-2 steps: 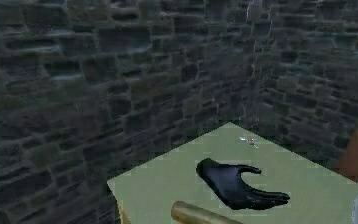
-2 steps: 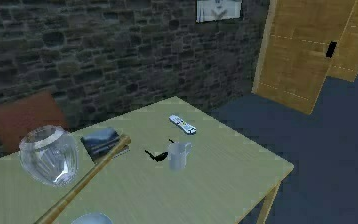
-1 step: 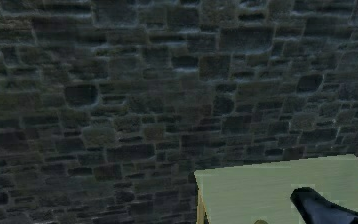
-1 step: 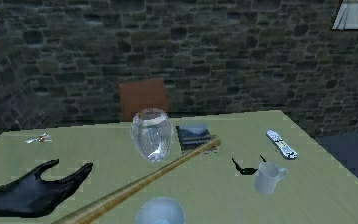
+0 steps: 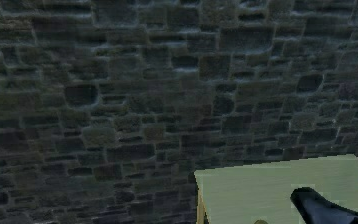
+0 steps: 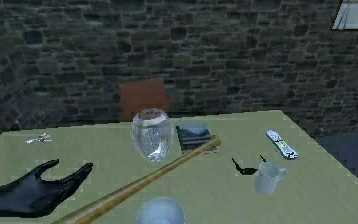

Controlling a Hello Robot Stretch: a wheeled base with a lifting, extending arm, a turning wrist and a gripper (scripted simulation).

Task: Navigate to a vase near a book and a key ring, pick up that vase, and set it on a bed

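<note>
Stone wall [image 5: 107, 90], green table [image 6: 97, 150], clear vase [image 6: 153, 136] just beside dark book [image 6: 194, 135]

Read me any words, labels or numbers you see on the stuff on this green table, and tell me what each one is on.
None can be read.
The remote control: its button marks are too small to make out.
The dark book beside the glass vase: no legible title or print.

wall [image 5: 137, 90]: dark grey stonework | table [image 6: 87, 152]: pale green | vase [image 6: 153, 135]: clear | chair [image 6: 144, 98]: red-brown | remote [image 6: 281, 144]: white
</note>
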